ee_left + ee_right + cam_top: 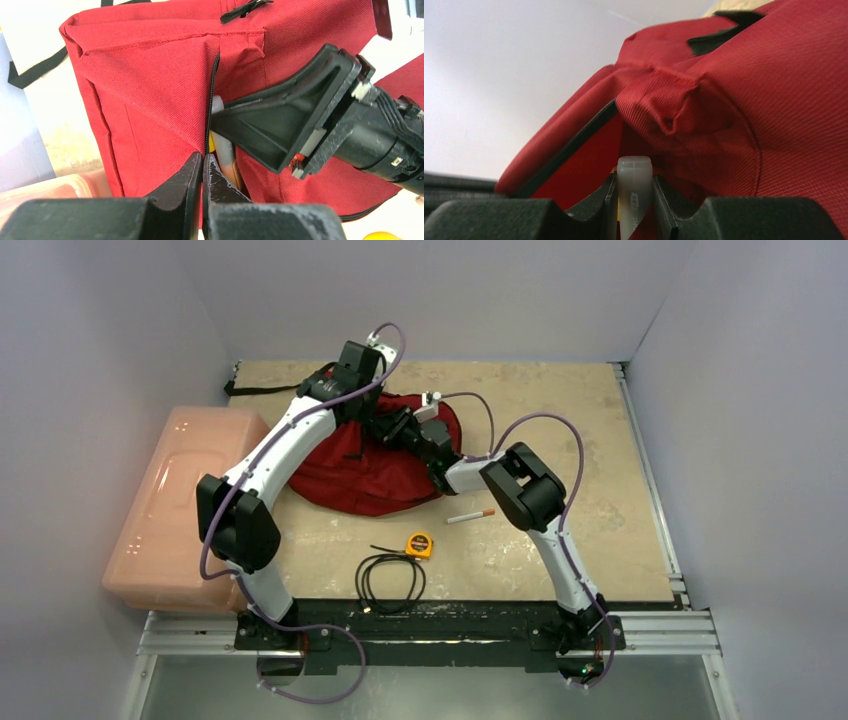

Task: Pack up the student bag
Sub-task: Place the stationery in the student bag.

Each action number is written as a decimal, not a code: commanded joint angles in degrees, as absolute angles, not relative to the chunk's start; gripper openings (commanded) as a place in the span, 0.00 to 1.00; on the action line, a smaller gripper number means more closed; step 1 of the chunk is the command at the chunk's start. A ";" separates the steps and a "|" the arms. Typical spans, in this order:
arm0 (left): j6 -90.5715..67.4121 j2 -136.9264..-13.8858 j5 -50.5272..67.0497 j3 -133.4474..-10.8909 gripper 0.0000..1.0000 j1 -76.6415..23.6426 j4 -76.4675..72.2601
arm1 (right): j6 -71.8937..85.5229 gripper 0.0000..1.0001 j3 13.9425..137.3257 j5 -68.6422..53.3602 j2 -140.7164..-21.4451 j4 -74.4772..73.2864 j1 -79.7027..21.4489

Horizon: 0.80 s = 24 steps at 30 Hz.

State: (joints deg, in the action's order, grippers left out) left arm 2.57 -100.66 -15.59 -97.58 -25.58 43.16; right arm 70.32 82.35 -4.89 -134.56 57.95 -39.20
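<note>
Straight to the far-left part of the table (580, 440): the student bag (350, 480), dark red and slumped soft, just beside the pink box (170, 490) at the left edge. Reaching in over it from both sides, meeting at its far half.

Pinched hard in the left gripper (203, 157): a fold of red fabric right at the black zipper (212, 100), jaws clenched flat together on the bag's edge. Mouth of the bag parted along that zipper.

And into the gap with the right gripper (634, 182), jaws grasping a white stick (634, 167), a rounded cylinder upright between the black fingers (594, 200), its top right at the opening with red lining behind. Hard to tell what sort of stick.

Down toward the arm bases, flat on the table: a white pen (470, 516) with an orange end, just off the bag's near edge. Then a yellow tape measure (420, 545), and a black cable (390, 580) in a loose coil just beside it. Off the bag's far-left corner, a black strap (262, 390) trailing along the back edge.
</note>
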 commanded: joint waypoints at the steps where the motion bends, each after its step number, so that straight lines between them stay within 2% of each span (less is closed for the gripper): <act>1: 1.50 -99.34 -16.34 -99.39 0.00 -26.11 43.57 | 60.97 0.19 77.90 -14.24 -132.60 63.68 -40.69; 2: 1.53 -99.44 -16.49 -99.39 0.00 -26.10 43.54 | 59.18 0.27 78.05 -15.75 -132.44 62.95 -40.40; 6: 1.23 -100.10 -17.00 -99.45 0.00 -26.10 43.68 | 53.24 0.40 81.00 -21.42 -130.87 55.37 -38.54; 16: 0.89 -100.85 -20.81 -99.37 0.00 -26.10 43.81 | 36.06 0.75 81.10 -18.71 -117.00 23.81 -35.51; 20: 0.53 -101.23 -20.19 -99.45 0.00 -26.17 43.97 | 23.14 0.84 83.91 -14.04 -111.10 2.94 -34.65; 24: 0.53 -101.33 -19.94 -99.41 0.00 -26.19 44.00 | 6.65 0.87 76.93 -2.31 -100.35 -5.52 -33.96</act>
